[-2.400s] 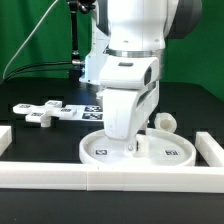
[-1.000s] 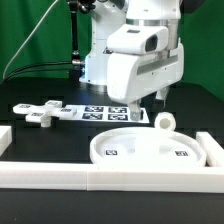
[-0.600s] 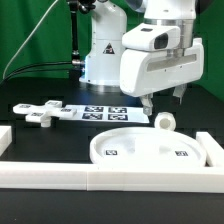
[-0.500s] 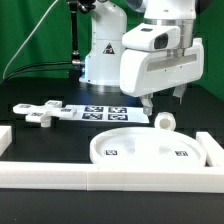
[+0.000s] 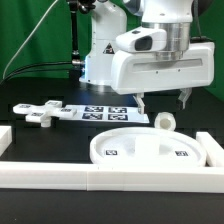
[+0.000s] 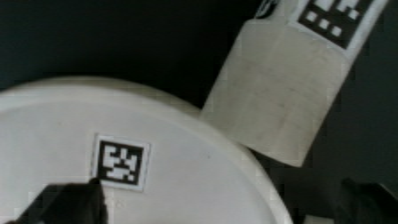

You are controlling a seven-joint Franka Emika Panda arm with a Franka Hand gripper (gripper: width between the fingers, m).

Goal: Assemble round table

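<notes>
My fingers (image 5: 142,102) hang spread wide and empty above the short cylindrical leg (image 5: 163,120), which sits on the black counter (image 5: 60,140) just beside the large round rimmed disc (image 5: 150,150). The cross-shaped piece (image 5: 40,112) lies well apart.

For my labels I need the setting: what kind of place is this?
Probably a robotics lab bench: green backdrop behind, black table fenced by white bars, marker board lying on it.
</notes>
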